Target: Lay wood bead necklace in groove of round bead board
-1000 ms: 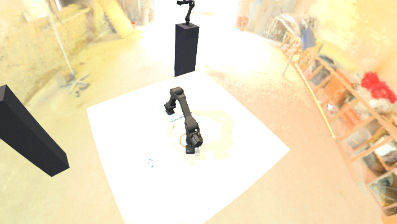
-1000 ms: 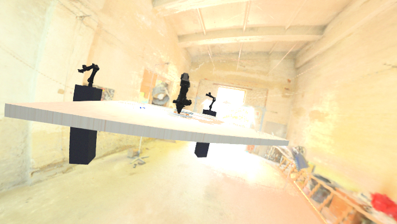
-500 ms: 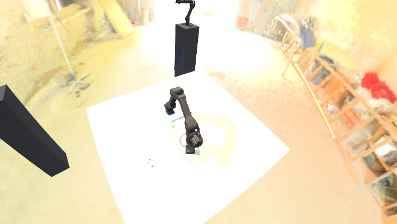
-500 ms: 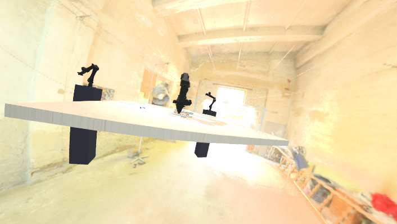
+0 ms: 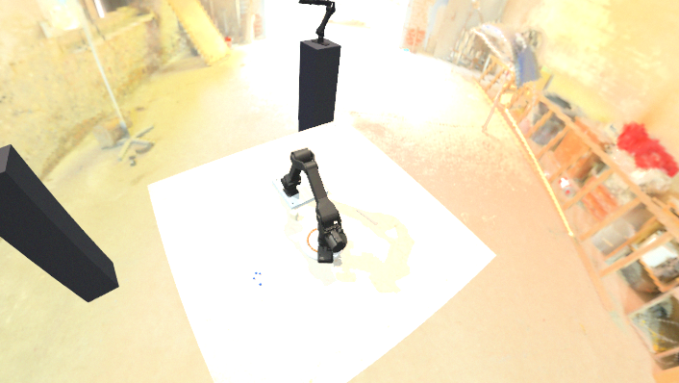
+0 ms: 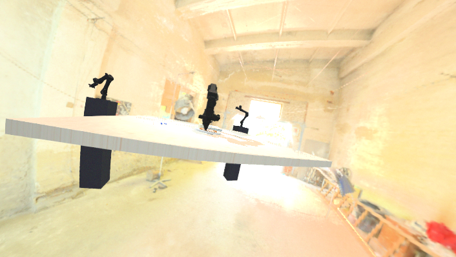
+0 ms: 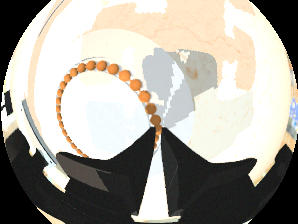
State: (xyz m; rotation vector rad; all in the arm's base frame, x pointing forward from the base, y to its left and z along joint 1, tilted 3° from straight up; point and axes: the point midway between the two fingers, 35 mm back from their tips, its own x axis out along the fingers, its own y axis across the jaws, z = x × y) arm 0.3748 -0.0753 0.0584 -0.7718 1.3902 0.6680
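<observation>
The orange wood bead necklace (image 7: 113, 69) (image 5: 309, 240) lies in a rounded loop on the pale round bead board (image 7: 122, 42) in the wrist view. Its upper left beads run close along a thin grey curved line there; whether they sit down in the groove is hard to tell. My gripper (image 7: 157, 128) (image 6: 206, 130) points down at the board and is shut on the right side of the loop, with beads showing between the fingertips. The near part of the loop is hidden behind the left finger. In the top view the arm covers part of the board.
Several small blue dots (image 5: 257, 278) (image 6: 163, 123) lie on the white table (image 5: 289, 327) away from the board. The arm's pale base plate (image 5: 294, 202) is behind the board. Dark pillars (image 5: 318, 84) stand beyond the table's edges. The arm's shadow falls across the board and table.
</observation>
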